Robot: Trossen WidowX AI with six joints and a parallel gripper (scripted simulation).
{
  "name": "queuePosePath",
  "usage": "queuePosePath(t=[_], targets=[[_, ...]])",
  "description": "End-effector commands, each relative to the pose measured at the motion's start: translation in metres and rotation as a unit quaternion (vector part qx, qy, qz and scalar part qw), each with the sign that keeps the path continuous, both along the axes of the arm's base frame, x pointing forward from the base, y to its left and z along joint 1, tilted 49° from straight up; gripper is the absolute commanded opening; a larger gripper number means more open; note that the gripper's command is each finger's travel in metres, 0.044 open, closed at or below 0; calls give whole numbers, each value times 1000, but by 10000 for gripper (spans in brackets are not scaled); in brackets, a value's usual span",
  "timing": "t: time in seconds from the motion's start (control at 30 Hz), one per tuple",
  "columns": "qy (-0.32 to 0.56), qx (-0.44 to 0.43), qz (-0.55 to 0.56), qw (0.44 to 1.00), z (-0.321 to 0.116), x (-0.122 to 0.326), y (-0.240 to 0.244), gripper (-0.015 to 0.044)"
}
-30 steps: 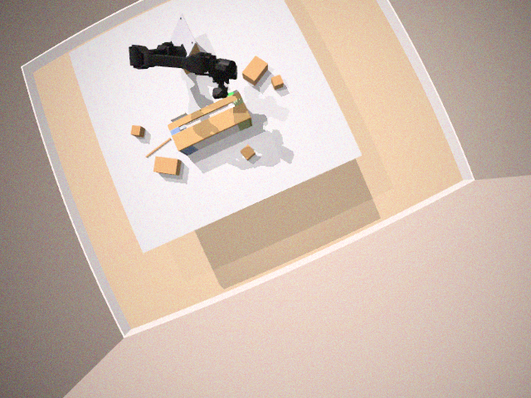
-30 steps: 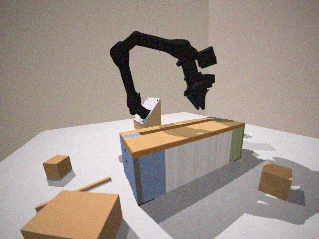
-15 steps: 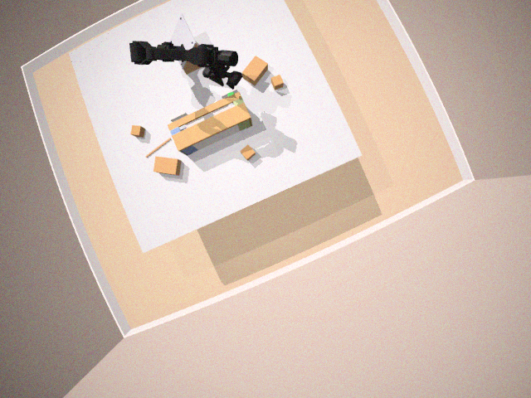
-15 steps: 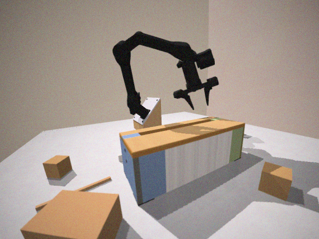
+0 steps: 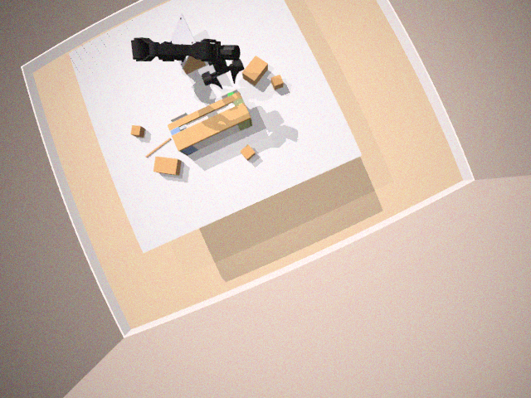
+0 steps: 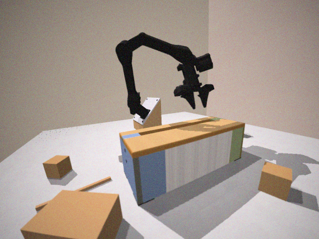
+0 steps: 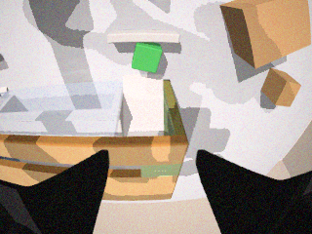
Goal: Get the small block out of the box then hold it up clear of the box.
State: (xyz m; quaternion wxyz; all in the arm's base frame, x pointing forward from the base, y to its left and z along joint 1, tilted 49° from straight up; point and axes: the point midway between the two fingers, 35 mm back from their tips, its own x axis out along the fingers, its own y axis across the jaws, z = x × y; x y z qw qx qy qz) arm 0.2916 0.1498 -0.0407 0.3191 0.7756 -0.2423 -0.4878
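The small green block [image 5: 231, 94] [image 7: 147, 58] lies on the white table just outside the green-marked end of the box [image 5: 206, 128] [image 6: 180, 136] [image 7: 78, 146]. The box is long, with a wooden top that has a slot along it. Its far end is green and its near end is blue. In the exterior view the block is hidden behind the box. My gripper [image 5: 222, 79] [image 6: 199, 105] [image 7: 153, 157] is open and empty. It hangs well above the table, over the box's green end, with the block in sight between the fingers.
Wooden blocks lie around the box: a large one [image 5: 255, 69] [image 7: 267, 26] and a small one [image 5: 276, 81] [image 7: 281, 86] beyond the green end, one [image 5: 247, 151] [image 6: 275, 179] in front, and two [image 5: 137, 130] [image 5: 166, 165] plus a thin stick [image 5: 158, 148] near the blue end. The arm's wedge base [image 6: 152, 115] stands behind the box.
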Motion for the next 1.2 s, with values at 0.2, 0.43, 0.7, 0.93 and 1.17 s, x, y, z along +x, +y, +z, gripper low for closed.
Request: queuePosePath(t=[0.2, 0.43, 0.7, 0.93, 1.17], targets=[[8, -10, 10, 1000, -51, 3, -55, 285], [8, -12, 9, 1000, -64, 1, -74, 285], [8, -11, 9, 1000, -73, 2, -83, 285], [8, -11, 9, 1000, -81, 2, -91, 285], [8, -11, 9, 1000, -89, 2, -100, 285]])
